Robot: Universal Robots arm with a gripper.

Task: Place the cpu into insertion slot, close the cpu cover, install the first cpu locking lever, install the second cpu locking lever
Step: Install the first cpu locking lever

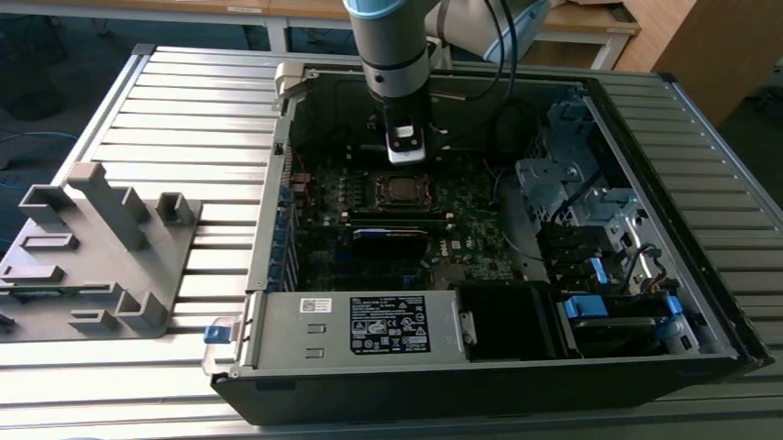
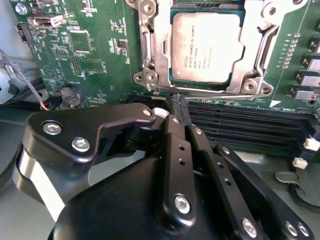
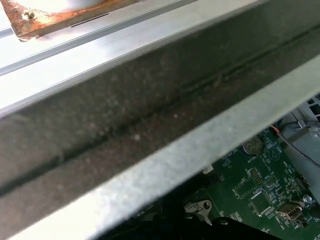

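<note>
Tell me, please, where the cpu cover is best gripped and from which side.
Probably one of the side bars of the cpu cover, taken across its thin edge from straight above: it lies flat around the cpu, close on the board. Which edge is hinged I cannot tell.

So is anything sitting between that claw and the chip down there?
Nothing visible does. In the second wrist view the claw hangs just off the socket's edge, and the cpu already lies in the slot, with its metal frame around it and bare board between.
</note>
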